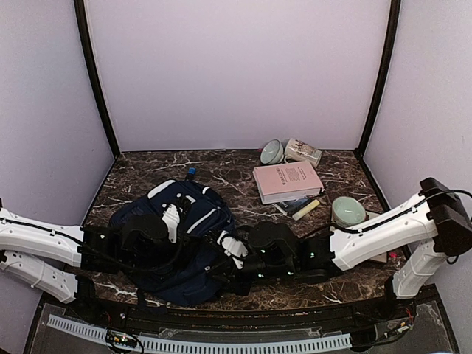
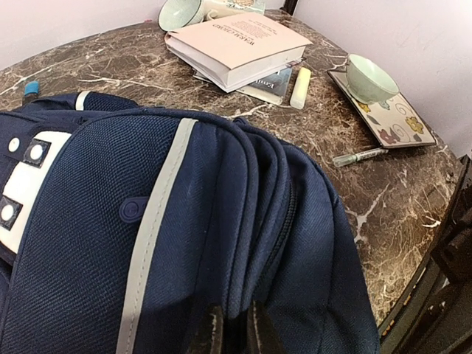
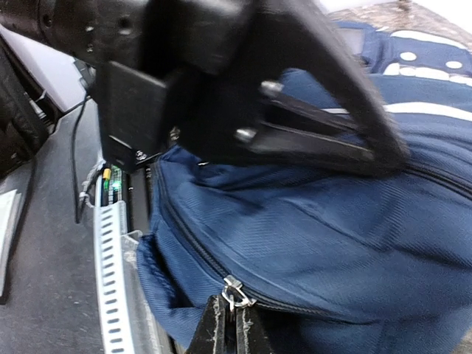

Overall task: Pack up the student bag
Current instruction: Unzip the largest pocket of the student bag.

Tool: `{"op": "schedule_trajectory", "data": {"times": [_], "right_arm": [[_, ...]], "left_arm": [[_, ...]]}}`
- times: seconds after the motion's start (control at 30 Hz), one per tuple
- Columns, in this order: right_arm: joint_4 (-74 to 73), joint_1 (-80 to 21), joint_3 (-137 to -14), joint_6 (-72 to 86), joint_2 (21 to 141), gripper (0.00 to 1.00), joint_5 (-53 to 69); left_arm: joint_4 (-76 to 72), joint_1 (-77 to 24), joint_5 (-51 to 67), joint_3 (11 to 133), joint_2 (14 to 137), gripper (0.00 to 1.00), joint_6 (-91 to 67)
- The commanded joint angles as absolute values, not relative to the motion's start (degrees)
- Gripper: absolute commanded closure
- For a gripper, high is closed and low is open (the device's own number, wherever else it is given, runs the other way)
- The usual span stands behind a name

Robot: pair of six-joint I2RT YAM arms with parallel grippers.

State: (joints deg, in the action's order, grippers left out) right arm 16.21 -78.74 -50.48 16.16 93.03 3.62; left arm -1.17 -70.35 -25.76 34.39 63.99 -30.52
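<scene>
Right claw (image 3: 230,328) pinching zip pull (image 3: 234,295) at student bag's (image 3: 332,243) near edge, left claw (image 2: 234,328) pinching fabric.

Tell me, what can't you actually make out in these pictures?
- Inside of the backpack: every view shows only its outer cloth.
- Left claw: cut off by the bottom edge of its wrist view; overhead, the arm covers it.
- Right claw, pinching the zip pull: only its tips show.
- Booklet: mostly under the book.
</scene>
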Motion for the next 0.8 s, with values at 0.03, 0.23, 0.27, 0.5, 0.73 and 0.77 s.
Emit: {"op": "schedule_trajectory", "data": {"times": [0.03, 0.23, 0.27, 0.5, 0.73, 0.77], "right_arm": [[21.62, -83.09, -55.33, 18.27, 95.84, 1.00, 14.79], [18.44, -83.43, -56.65, 17.70, 97.67, 1.00, 10.85], [17.88, -83.41, -56.51, 17.65, 97.83, 1.00, 9.64], [18.24, -83.49, -56.59, 15.76, 100.03, 1.00, 12.37], [12.31, -83.32, -56.94, 13.45, 99.05, 0.65, 9.31], [11.50, -83.32, -56.33, 13.23, 97.82, 0.58, 8.26]], "left_arm": [[-8.30, -69.12, -27.24, 37.44, 64.22, 0.99, -29.20], [-8.83, -68.64, -25.48, 37.18, 63.85, 1.00, -28.94], [-9.06, -68.59, -24.96, 36.85, 63.51, 1.00, -28.80], [-14.35, -68.58, -19.76, 32.04, 60.80, 1.00, -26.99], [-16.36, -68.56, -17.10, 29.57, 60.56, 1.00, -24.71], [-16.42, -68.56, -17.24, 29.16, 60.51, 1.00, -24.45]]}}
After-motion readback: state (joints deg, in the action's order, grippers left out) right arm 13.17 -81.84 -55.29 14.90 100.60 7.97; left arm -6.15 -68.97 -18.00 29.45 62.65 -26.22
